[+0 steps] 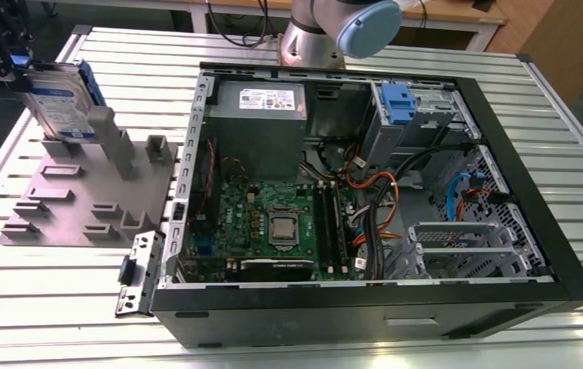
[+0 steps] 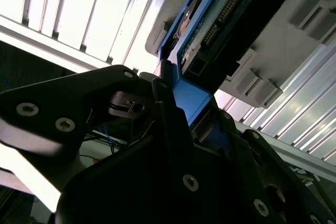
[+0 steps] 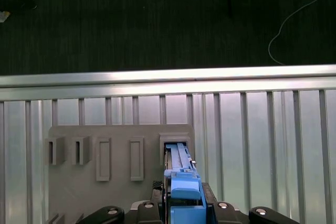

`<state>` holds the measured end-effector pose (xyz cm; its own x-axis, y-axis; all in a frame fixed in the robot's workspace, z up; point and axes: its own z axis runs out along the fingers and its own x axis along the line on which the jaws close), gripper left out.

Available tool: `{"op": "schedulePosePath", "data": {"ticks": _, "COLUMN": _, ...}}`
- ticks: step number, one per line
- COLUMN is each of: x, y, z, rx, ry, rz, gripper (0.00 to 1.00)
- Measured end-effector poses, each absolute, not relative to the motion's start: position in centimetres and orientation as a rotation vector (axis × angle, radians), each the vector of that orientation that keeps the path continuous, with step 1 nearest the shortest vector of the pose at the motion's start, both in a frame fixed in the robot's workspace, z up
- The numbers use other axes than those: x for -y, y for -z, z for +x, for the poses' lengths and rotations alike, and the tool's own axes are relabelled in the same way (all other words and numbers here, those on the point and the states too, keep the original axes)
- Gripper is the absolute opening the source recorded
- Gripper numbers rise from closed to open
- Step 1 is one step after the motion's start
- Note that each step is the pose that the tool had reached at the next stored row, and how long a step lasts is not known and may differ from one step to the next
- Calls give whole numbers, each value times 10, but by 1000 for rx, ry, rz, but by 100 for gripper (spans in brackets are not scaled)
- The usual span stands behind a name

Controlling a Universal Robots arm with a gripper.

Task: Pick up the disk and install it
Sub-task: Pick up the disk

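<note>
step: lifting hard drive (image 1: 57,104) from grey slotted holder (image 1: 66,192) | gripper (image 1: 14,65): jaws pinching its blue carrier | advice: pull straight along the slot, drive upright, no tilting

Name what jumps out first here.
An open black computer case lies on the slatted aluminium table, green motherboard exposed. At the exterior view's left, the silver hard drive in its bright blue plastic carrier stands upright in a grey slotted fixture, the black gripper clamped on its top edge.
</note>
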<state>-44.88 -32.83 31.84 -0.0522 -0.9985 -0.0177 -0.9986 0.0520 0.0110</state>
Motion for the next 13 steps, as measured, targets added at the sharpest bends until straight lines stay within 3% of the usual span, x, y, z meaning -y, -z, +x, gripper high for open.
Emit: {"op": "schedulePosePath", "data": {"ticks": 13, "x": 328, "y": -320, "z": -449, "rx": -2275, "ry": -32, "rz": -2159, "gripper": 37}}
